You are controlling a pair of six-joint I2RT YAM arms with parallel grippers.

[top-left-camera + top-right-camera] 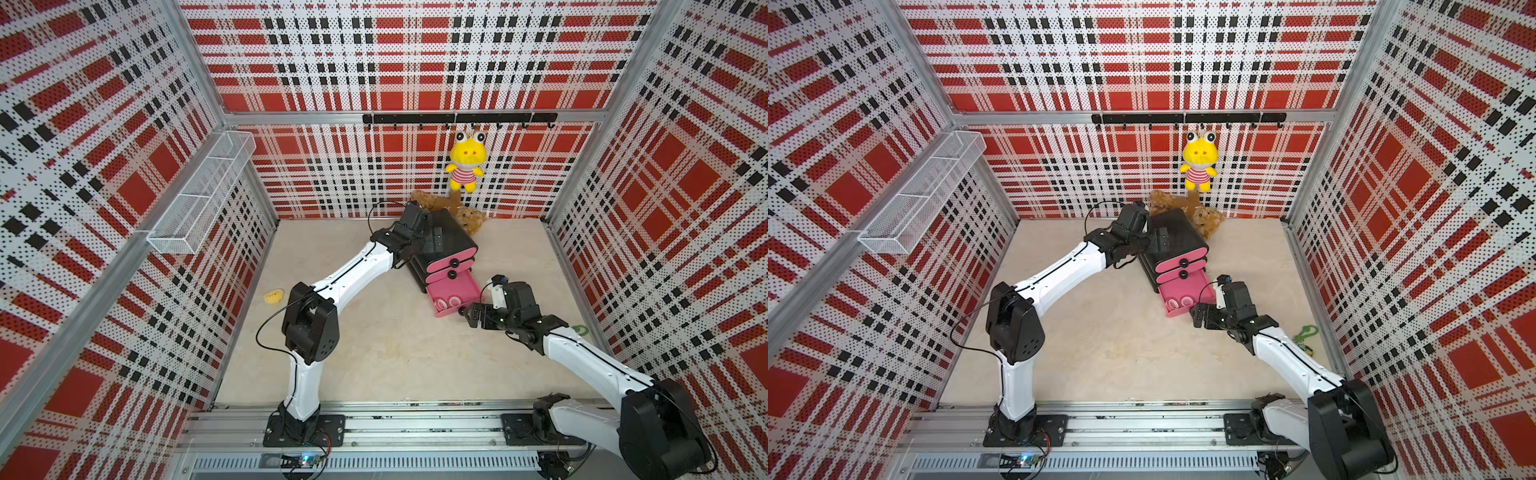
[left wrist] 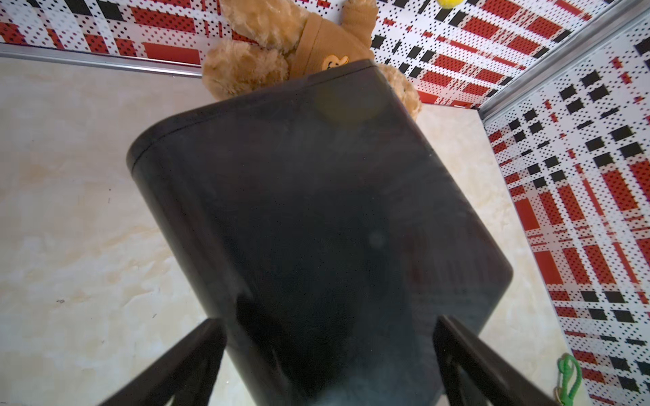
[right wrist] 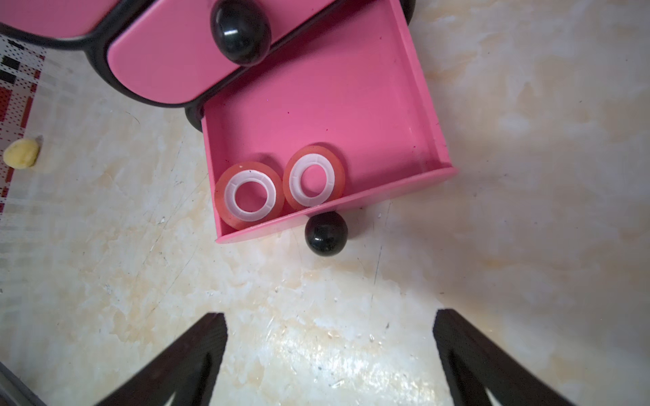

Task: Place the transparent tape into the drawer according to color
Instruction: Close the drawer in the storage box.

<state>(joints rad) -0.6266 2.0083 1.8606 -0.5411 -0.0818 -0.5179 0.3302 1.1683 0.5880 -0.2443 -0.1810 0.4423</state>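
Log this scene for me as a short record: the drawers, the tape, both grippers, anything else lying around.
Cabinet: black, three pink drawers
Bottom drawer: pulled out
Top drawer, middle drawer: shut
Tape: two red rings side by side at bottom drawer's front wall
Left gripper: open, over cabinet top
Right gripper: open, empty, facing bottom drawer's knob
Extras: yellow toy on table, teddy bear behind cabinet
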